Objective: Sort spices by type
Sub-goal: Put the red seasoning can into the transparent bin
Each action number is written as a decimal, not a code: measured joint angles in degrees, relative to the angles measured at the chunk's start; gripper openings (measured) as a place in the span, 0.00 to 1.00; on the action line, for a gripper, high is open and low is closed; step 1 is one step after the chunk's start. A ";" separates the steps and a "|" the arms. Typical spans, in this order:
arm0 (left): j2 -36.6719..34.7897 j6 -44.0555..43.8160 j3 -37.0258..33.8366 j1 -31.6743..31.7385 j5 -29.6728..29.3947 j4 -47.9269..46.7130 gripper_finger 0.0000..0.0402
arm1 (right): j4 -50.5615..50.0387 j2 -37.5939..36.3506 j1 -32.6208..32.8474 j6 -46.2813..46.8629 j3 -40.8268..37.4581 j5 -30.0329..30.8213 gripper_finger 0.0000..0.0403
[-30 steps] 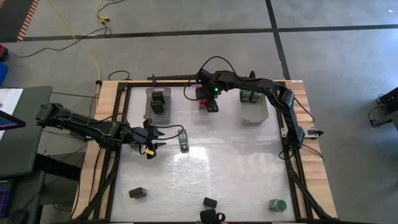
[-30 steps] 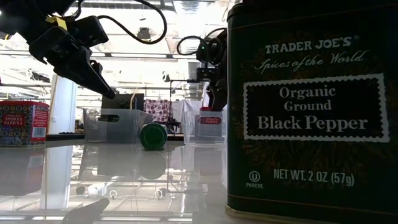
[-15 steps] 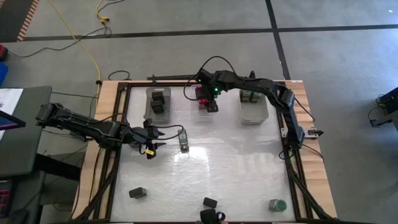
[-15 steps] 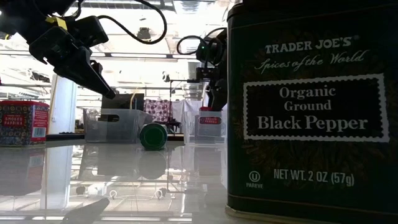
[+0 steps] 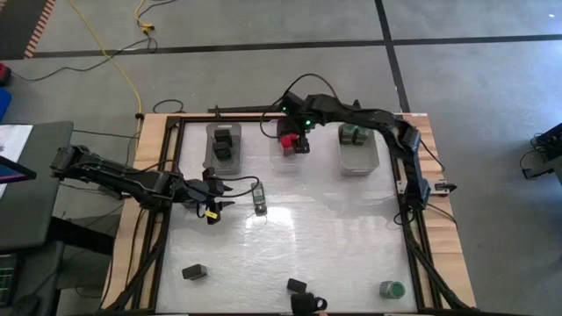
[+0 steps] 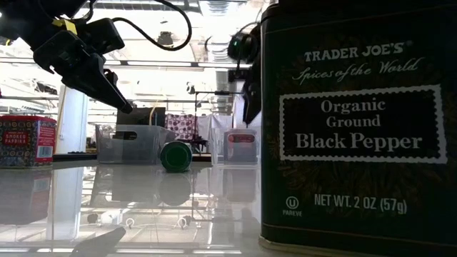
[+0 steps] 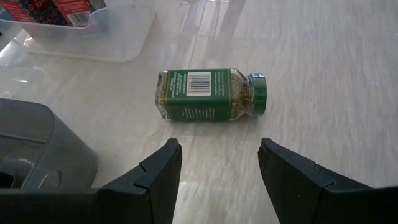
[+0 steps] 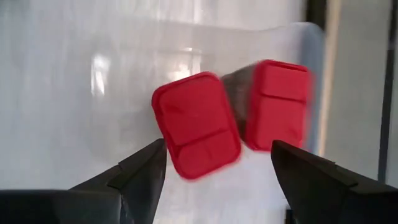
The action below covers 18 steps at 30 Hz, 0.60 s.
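Note:
A green-lidded spice jar [image 7: 208, 94] lies on its side on the table [image 5: 334, 237]. My left gripper [image 7: 219, 168] stands open just short of it, one finger to either side of the way to it, touching nothing; in the high view this gripper [image 5: 217, 197] is left of the jar [image 5: 260, 199]. My right gripper [image 8: 217, 180] hangs open above two red spice boxes [image 8: 196, 124] [image 8: 277, 106] that stand in the middle bin [image 5: 288, 156]. In the low view its fingers [image 6: 247, 107] are clear above that bin [image 6: 241, 146].
The left bin [image 5: 223, 160] holds black boxes, the right bin [image 5: 358, 160] green-lidded jars. Loose spices lie near the front edge: a dark tin [image 5: 194, 273], a black box [image 5: 296, 285], a green jar [image 5: 392, 289]. A black pepper tin [image 6: 357, 121] stands right before the low camera.
My right gripper has risen from the middle bin and drawn a little toward the far edge. The red boxes have stayed in the bin. My left arm and the lying jar have kept still.

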 joint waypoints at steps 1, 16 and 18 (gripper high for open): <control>0.01 0.00 0.00 0.02 0.01 0.01 0.51 | -0.52 -1.15 0.00 1.85 0.22 -0.02 0.78; 0.00 0.00 0.00 -0.01 0.01 -0.11 0.51 | 8.55 -27.02 10.82 20.36 -23.83 -0.53 0.78; 0.01 -0.03 0.00 0.00 0.01 -0.11 0.51 | 15.92 -30.77 13.35 21.50 -31.36 -0.47 0.78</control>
